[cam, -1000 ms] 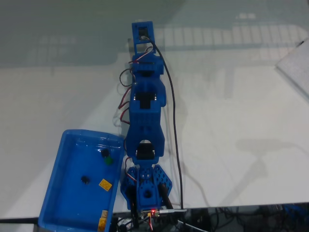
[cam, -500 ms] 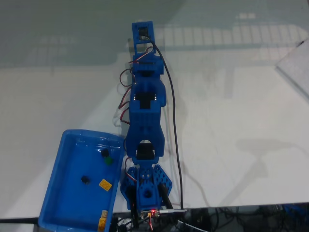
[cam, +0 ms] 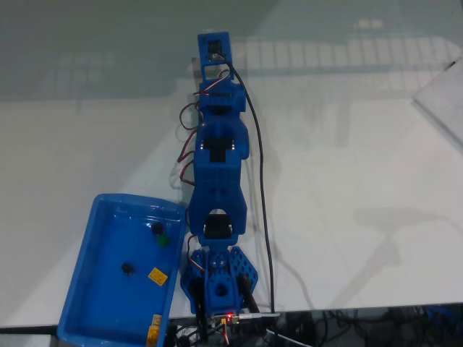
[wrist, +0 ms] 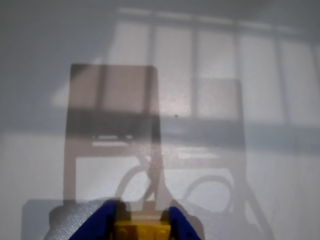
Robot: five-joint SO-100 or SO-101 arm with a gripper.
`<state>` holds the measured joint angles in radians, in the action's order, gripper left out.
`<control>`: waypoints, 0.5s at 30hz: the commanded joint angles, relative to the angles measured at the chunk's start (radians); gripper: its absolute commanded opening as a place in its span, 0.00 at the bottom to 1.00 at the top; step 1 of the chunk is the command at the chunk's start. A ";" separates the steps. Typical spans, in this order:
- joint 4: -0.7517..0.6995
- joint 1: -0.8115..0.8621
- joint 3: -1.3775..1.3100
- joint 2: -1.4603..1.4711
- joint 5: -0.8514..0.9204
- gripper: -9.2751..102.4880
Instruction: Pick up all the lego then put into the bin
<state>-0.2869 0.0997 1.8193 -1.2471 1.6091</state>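
stretched out straight along the white table (cam: pixel 347 144), away from the base, with the pincer (wrist: pixel 142 225) low over the surface at the far end of the reach. clamped on a yellow lego brick (wrist: pixel 142 232), seen in the wrist view wedged between the two blue fingertips (wrist: pixel 102 222) at the bottom edge, studs facing up. held tight down at the table, probably so it can ride over to the bin (cam: pixel 87 253) without slipping. parked just left of the arm's base in the fixed view, close enough for a short swing. already lying inside: a yellow-orange brick (cam: pixel 155 275), a black piece (cam: pixel 128 269), another black piece (cam: pixel 156 228) touching something green (cam: pixel 163 238), and more yellow (cam: pixel 153 327) by the near rim. likely next: lift, fold back, turn toward the bin, release over its floor rather than its rim.
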 commanded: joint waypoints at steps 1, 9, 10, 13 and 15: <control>-0.006 0.008 -0.005 -0.009 0.008 0.13; -0.006 -0.026 -0.005 -0.107 -0.100 0.13; -0.006 -0.035 -0.003 -0.135 -0.127 0.13; -0.006 -0.063 0.012 -0.238 -0.198 0.13; -0.034 -0.084 0.020 -0.314 -0.232 0.13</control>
<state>-0.3053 0.0460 1.8500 -1.4527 1.4189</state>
